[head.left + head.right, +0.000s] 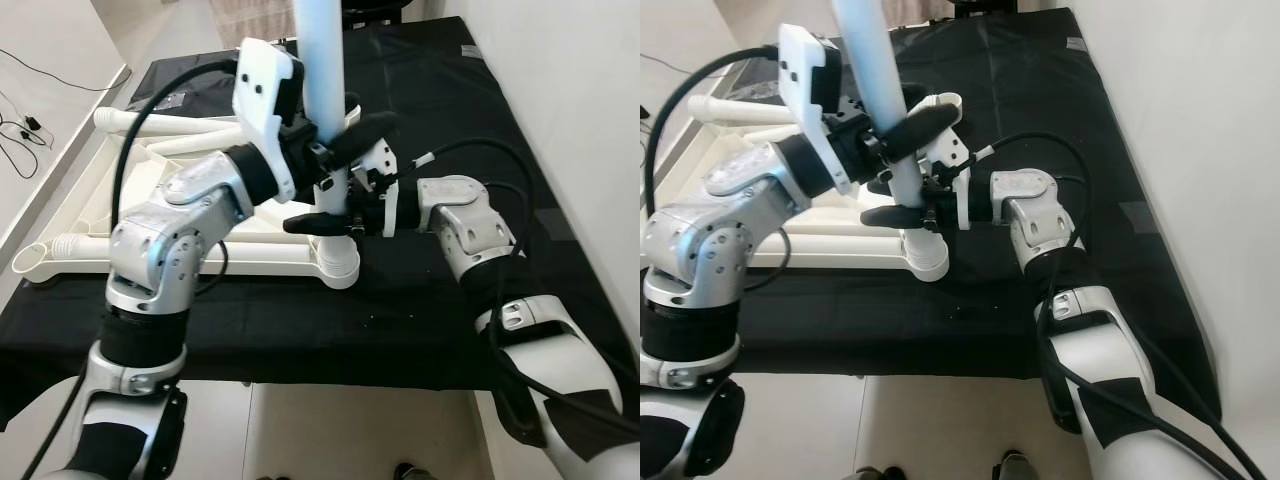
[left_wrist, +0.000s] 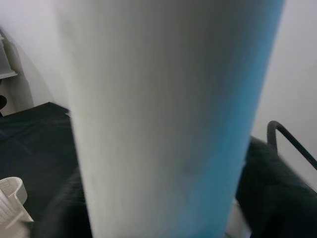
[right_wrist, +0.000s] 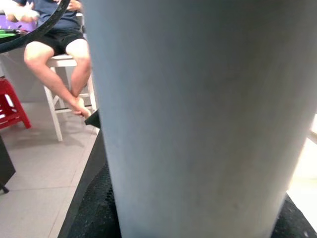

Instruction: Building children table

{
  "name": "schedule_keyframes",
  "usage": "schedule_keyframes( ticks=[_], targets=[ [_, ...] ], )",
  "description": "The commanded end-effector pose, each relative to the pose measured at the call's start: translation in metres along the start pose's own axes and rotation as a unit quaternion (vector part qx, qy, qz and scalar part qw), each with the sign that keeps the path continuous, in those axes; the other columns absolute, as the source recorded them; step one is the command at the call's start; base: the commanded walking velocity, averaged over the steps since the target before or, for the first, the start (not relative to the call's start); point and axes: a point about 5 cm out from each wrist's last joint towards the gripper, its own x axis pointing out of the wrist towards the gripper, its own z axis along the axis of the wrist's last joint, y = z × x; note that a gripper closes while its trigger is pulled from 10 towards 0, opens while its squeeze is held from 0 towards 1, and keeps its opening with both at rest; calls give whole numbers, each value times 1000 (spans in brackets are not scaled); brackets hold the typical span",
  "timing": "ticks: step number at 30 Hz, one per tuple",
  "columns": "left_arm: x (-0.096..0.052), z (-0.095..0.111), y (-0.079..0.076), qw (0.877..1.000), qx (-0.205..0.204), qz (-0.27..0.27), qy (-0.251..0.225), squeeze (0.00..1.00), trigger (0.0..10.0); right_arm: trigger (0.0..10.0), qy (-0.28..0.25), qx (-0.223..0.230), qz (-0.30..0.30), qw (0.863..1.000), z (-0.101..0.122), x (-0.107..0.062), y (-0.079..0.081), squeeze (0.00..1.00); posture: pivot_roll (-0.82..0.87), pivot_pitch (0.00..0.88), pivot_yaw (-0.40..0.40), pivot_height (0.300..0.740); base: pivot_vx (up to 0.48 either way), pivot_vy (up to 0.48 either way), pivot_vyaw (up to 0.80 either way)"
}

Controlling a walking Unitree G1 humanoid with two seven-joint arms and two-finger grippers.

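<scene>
Fingers of left gripper (image 1: 345, 135) and right gripper (image 1: 325, 222) grasp an upright white table leg (image 1: 325, 70), seated in the overturned tabletop's corner socket (image 1: 338, 262) on the black-draped counter (image 1: 400, 320).

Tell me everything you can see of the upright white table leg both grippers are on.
The upright white cylindrical plastic table leg is smooth and matte, standing nearly vertical with its foot in the round corner socket of the upside-down white plastic tabletop; its top runs out of frame. The left gripper clamps it higher up, the right gripper lower, just above the socket. Other white legs lie flat behind it, all on the black-covered table.
</scene>
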Motion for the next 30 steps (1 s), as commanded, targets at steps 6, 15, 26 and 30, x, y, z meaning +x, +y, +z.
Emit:
schedule_keyframes(
  ticks=[6,15,26,30],
  targets=[
    [-3,-5,2,1000,-2,14,20,0,10000,0,128,124,-233,956,-74,20,44,0,57,267,49,740,0,0,0],
    [-8,-6,2,1000,-4,17,25,0,10000,0,124,187,-440,869,-88,13,60,0,24,256,99,740,0,0,0],
    [-4,-3,4,1000,-1,17,15,0,0,0,110,167,-446,873,-76,13,51,0,19,240,101,740,0,0,0],
    [-5,-4,3,1000,-2,12,16,0,0,10000,117,166,-456,866,-68,13,59,0,23,233,102,740,0,0,0]
  ],
)
